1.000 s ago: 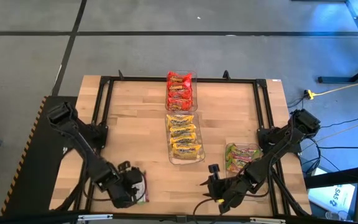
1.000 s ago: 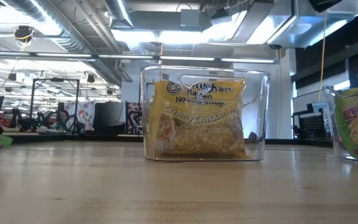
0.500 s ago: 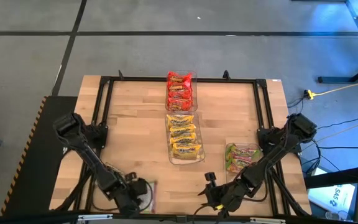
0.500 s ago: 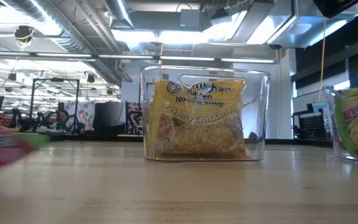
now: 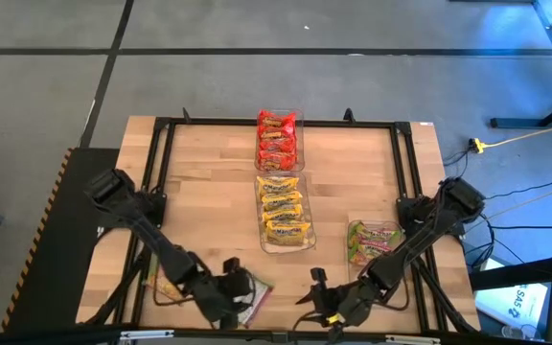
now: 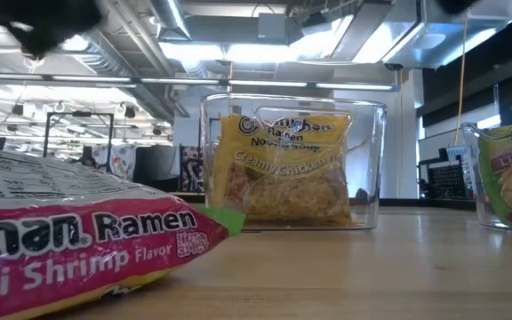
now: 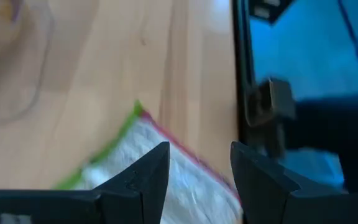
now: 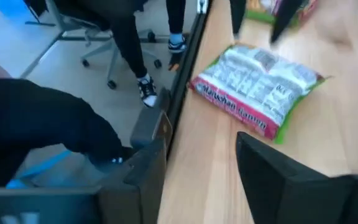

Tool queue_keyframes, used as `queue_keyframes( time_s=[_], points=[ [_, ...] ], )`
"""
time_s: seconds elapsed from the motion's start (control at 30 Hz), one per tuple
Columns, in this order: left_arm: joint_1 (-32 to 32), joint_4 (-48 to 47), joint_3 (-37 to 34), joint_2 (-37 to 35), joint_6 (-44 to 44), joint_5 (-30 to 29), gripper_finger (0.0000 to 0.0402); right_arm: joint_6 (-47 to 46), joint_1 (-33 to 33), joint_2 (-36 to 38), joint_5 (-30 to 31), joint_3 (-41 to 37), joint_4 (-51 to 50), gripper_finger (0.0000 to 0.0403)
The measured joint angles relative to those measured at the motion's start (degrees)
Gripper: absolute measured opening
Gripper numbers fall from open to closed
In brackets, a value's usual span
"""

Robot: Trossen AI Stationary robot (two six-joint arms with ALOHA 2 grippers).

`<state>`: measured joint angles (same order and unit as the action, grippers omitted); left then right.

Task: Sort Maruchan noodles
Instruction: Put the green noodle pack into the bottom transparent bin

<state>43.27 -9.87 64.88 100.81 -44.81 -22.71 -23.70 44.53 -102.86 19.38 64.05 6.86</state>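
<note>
A pink-and-green Maruchan noodle packet lies flat on the wooden table near its front edge. My left gripper is at the packet's left end, its fingers apart, with the packet's white back showing under them. My right gripper stands open a little to the packet's right, with nothing between its fingers. Three clear bins hold sorted packets: red, yellow and green-pink. My left gripper slants down from the table's left over the packet's left end, with one finger over the packet and one past its pink edge. Whether the fingers touch it I cannot tell. The packet rests on the table.
A black rail frame runs around the table top. Bare wood lies left and right of the bin row. Beyond the table's near edge a person's legs and an office chair show.
My left gripper has gone along the near edge toward the table's right and has rolled. The pink-and-green packet has moved with it and now lies close before the low camera. My right gripper has shifted slightly toward the near edge and the packet.
</note>
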Motion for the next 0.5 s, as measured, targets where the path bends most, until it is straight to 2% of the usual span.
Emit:
queue_keyframes(
  time_s=[0.2, 0.33, 0.5],
  points=[
    [5.0, -14.2, 1.0, -0.2, -9.7, 0.4, 0.0165, 0.1, -0.4, -5.9, -1.0, 0.7, 4.0, 0.0227],
    [7.8, -15.0, -1.1, 2.3, -13.8, 0.7, 0.0165, 3.7, -0.8, -9.5, 1.1, 3.0, 4.1, 0.0253],
    [9.4, -13.3, -0.9, 4.8, -14.1, -0.3, 0.0165, 12.3, -2.4, -13.9, 4.1, 6.3, 3.9, 0.0253]
  ],
)
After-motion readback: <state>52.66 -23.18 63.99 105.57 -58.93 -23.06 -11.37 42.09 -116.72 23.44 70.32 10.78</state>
